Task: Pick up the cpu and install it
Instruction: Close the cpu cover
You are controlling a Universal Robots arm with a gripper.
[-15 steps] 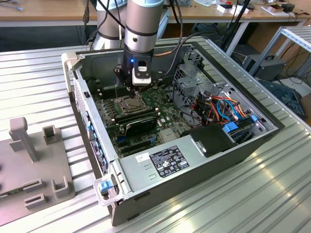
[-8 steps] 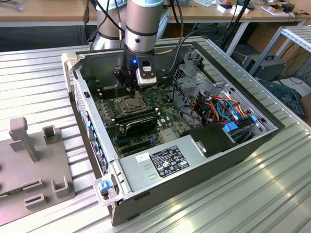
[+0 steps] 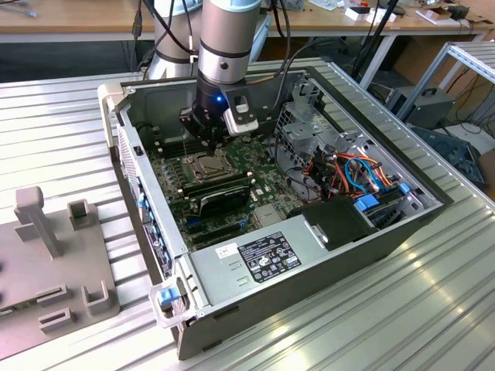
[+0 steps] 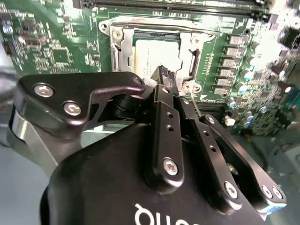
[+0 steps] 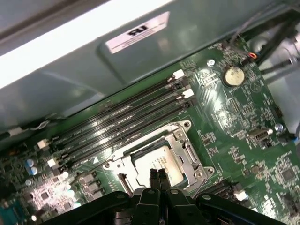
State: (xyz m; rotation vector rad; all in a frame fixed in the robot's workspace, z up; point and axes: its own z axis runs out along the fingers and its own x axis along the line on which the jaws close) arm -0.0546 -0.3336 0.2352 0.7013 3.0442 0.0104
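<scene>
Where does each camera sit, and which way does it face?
Exterior view: off the arm, looking down into the computer case; arm and gripper show.
First wrist view: on the arm, facing the motherboard past the gripper.
Second wrist view: on the arm, facing the socket frame over the gripper.
Shared: both wrist views show the cpu under shut jaws.

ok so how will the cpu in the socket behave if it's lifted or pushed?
The cpu looks thin, flat and metal-topped: probably rigid and light, unlikely to roll. Its smooth top and thin edges may slip in the gripper. It lies inside the socket frame, so a sideways push would likely jam, not slide.
</scene>
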